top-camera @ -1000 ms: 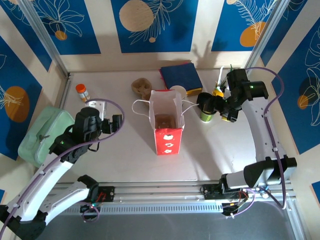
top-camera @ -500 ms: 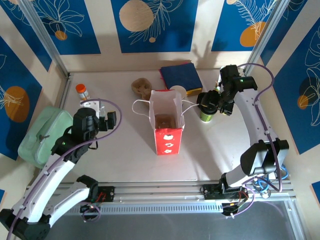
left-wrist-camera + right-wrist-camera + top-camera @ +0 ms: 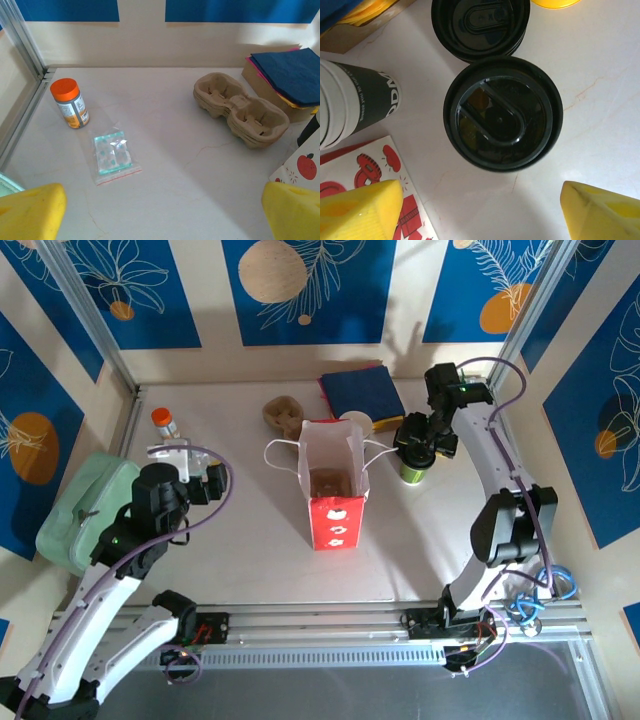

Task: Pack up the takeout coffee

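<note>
The takeout coffee cup [image 3: 411, 473] stands right of the red paper bag [image 3: 335, 490], green sides showing. In the right wrist view its black lid [image 3: 503, 113] sits on top, seen from straight above. My right gripper [image 3: 414, 452] hovers directly over it, open; the yellow fingertips [image 3: 603, 211] stand wide on either side, just short of the lid, with nothing between them. My left gripper [image 3: 200, 470] is open over bare table at the left, its yellow fingertips [image 3: 31, 210] apart and empty.
A second black lid [image 3: 480, 22] lies just beyond the cup. A stack of cups [image 3: 355, 105] stands by the bag's side [image 3: 362, 172]. The cardboard carrier [image 3: 241, 108], blue napkins [image 3: 287, 72], an orange-capped bottle [image 3: 70, 102] and a small zip bag [image 3: 112, 155] lie ahead of the left gripper.
The right arm's wrist has moved forward and down, centring the gripper over the lidded cup, and its jaws have widened a little. The left arm has drawn back towards the left.
</note>
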Tool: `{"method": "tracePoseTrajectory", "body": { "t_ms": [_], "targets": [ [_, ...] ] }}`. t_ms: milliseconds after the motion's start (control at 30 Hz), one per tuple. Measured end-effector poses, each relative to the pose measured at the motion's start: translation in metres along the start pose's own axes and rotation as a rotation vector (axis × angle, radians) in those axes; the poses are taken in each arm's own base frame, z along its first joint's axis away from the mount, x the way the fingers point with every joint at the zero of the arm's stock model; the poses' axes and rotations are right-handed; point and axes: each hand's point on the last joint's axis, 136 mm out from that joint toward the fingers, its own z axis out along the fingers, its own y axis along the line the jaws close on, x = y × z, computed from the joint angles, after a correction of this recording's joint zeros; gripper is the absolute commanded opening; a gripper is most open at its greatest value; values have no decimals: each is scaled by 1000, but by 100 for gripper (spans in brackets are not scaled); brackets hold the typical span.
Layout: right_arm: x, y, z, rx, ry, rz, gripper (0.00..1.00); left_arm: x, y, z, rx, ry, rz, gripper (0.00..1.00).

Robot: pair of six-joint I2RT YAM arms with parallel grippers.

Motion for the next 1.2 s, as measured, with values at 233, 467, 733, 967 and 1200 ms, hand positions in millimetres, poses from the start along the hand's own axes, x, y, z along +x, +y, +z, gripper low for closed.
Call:
{"method": "tracePoseTrajectory", "body": {
  "t_ms": [233, 467, 733, 967, 1200],
  "targets": [
    [-4, -1, 16, 37, 35, -19, 96, 2, -1, 1, 8, 5, 1, 99],
    [-5, -2, 22, 49, 60, -26, 95, 2, -2, 1, 14, 5, 1, 99],
    [-2, -8, 37, 77, 115, -18, 92, 4, -3, 2, 19, 12, 2, 99],
    [-3, -16, 37, 83, 127, 3, 90, 5, -3, 2, 19, 12, 3, 99],
    [-2, -13, 37, 52, 138, -2, 89, 5, -3, 2, 20, 12, 3, 99]
  ]
}}
